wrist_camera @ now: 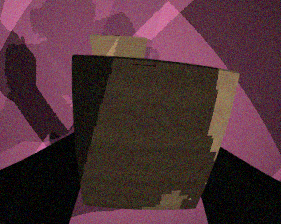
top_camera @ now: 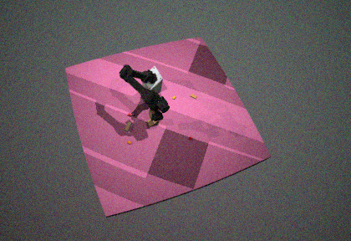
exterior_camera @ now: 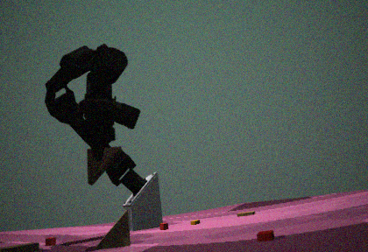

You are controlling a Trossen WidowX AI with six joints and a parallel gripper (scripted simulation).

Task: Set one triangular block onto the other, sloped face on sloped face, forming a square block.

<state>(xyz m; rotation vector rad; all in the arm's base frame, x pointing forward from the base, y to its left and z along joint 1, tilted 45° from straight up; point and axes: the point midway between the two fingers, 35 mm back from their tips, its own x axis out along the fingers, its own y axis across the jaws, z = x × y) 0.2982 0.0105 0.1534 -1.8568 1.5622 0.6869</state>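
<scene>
The gripper (top_camera: 155, 120) (exterior_camera: 97, 151) (wrist_camera: 143, 141) is holding the upper block (exterior_camera: 95, 166) (wrist_camera: 151, 130). Below it, the lower block (top_camera: 153, 123) (exterior_camera: 119, 234) rests on the desk (top_camera: 117, 186) (exterior_camera: 210, 234) (wrist_camera: 261, 145), perhaps slightly aside; align both slopes and ends, then descend gently.

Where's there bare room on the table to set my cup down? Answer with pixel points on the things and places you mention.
In the top view, the table (top_camera: 242, 131) (exterior_camera: 315, 209) (wrist_camera: 258, 135) offers patches between the yellow bar (top_camera: 193, 96) (exterior_camera: 245, 213) and the right edge, and between the rightmost red cube (top_camera: 190, 138) (exterior_camera: 265, 235) and the bottom edge. It's crowded between the orange cube (top_camera: 129, 142) and tool (top_camera: 155, 118) (exterior_camera: 102, 152) (wrist_camera: 143, 141).
</scene>
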